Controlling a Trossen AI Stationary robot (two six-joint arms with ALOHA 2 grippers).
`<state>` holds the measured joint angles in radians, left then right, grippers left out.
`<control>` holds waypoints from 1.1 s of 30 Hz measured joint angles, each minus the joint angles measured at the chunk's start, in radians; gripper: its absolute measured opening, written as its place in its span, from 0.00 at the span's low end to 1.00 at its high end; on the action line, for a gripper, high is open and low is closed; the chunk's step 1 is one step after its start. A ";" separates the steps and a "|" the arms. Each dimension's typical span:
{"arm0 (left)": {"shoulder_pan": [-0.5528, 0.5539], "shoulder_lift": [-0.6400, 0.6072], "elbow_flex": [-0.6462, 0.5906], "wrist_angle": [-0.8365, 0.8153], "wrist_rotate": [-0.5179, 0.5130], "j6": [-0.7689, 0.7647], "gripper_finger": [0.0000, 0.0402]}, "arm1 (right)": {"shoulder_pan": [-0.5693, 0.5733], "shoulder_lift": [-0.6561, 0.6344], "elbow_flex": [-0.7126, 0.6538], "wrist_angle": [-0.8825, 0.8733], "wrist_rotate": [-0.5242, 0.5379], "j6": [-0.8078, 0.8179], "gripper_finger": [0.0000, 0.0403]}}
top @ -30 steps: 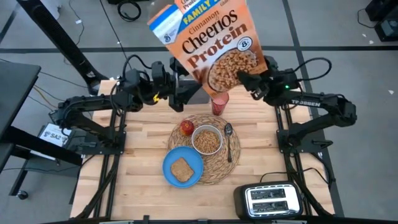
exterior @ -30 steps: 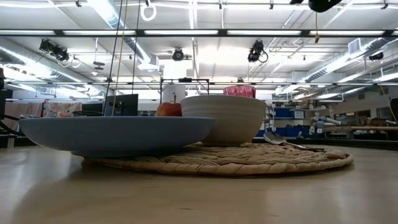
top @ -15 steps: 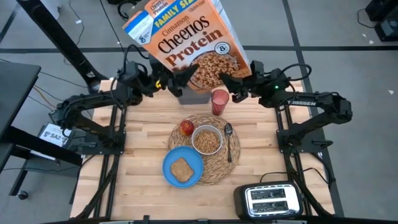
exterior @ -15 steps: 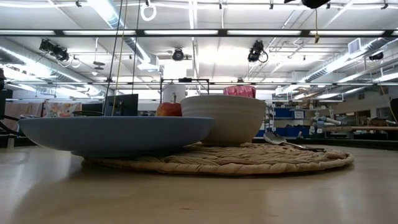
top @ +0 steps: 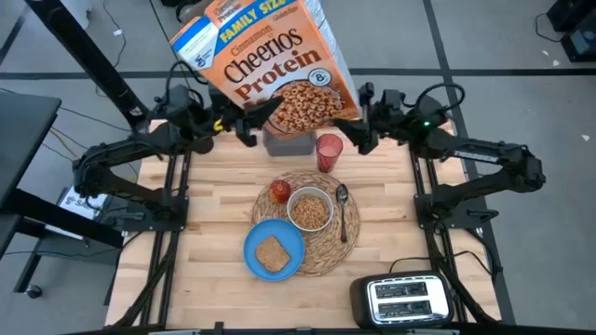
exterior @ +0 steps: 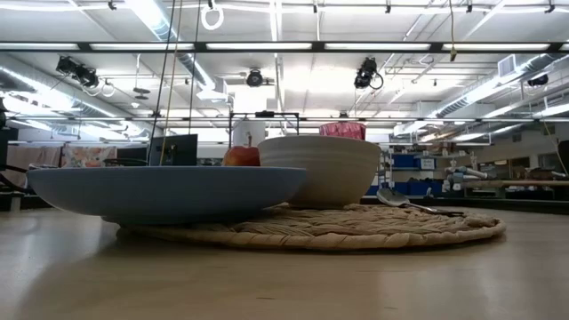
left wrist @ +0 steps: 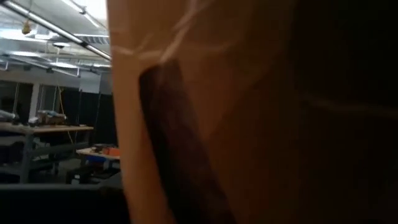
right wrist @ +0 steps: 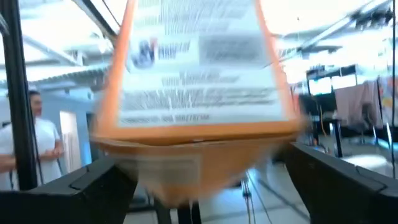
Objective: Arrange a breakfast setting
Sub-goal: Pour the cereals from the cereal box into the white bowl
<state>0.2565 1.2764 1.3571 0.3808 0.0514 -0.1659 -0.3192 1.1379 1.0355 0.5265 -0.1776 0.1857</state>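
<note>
Both dark arms reach in toward each other along the far edge of the table, elbows bent outward and wrists raised. The left gripper [top: 250, 126] points toward the middle with its fingers closed against the bottom of the Cheerios Protein box [top: 265, 65], one dark finger [left wrist: 177, 155] lying flat on the cardboard. The right gripper [top: 358, 116] faces it from the opposite side, its fingers [right wrist: 99, 180] spread wide on either side of the box without pressing it.

Long ceiling lights [exterior: 267, 46] glow over a workshop with far shelving [exterior: 418, 169].
</note>
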 joint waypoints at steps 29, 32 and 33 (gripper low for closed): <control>-0.086 0.103 0.001 -0.267 0.066 0.079 0.50 | -0.062 -0.083 -0.002 -0.361 -0.214 0.024 0.99; -0.089 0.117 0.000 -0.269 0.059 0.050 0.50 | -0.063 -0.065 -0.003 -0.343 -0.238 0.050 0.96; -0.089 0.115 0.000 -0.269 0.054 0.038 0.50 | -0.063 -0.061 -0.001 -0.331 -0.241 0.055 0.94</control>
<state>0.1679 1.3914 1.3575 0.1116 0.1056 -0.1280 -0.3820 1.0773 1.0344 0.1951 -0.4182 0.2405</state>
